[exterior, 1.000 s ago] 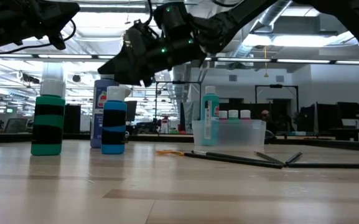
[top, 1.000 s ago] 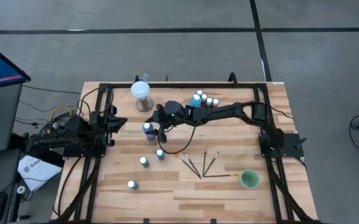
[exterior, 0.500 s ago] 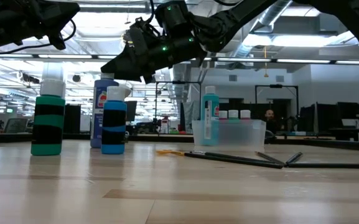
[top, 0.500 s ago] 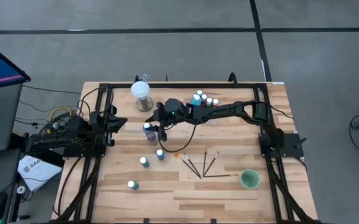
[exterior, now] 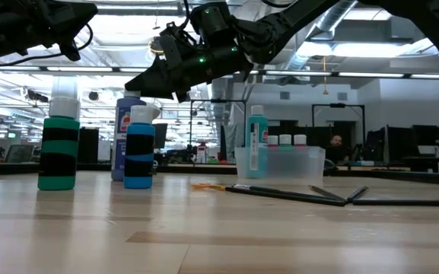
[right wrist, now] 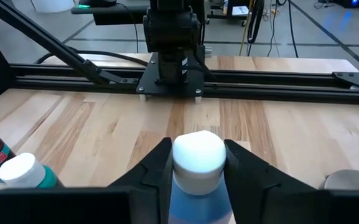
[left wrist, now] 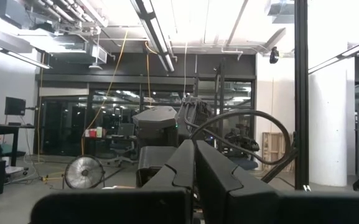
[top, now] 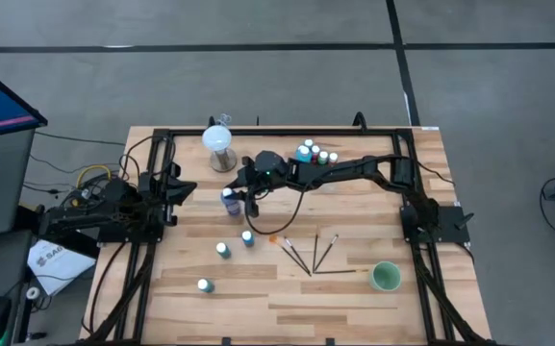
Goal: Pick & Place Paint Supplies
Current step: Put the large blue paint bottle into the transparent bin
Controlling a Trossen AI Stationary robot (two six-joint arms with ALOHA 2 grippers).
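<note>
Closing in since a second ago, the right tool's (right wrist: 198, 163) fingers (right wrist: 157, 165) now press both sides of the blue bottle's (right wrist: 196, 186) white cap (right wrist: 198, 153). That bottle stands on the surface (top: 354, 298) near the white globe (top: 218, 140). Folded at the surface's left edge, the left tool (top: 176, 187) looks closed together.

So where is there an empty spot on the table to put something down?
Bare wood lies along the near edge of the table, between the lone teal bottle and the green cup. It is crowded in the middle, where the right gripper grips the blue bottle, near more bottles and the paintbrushes.
</note>
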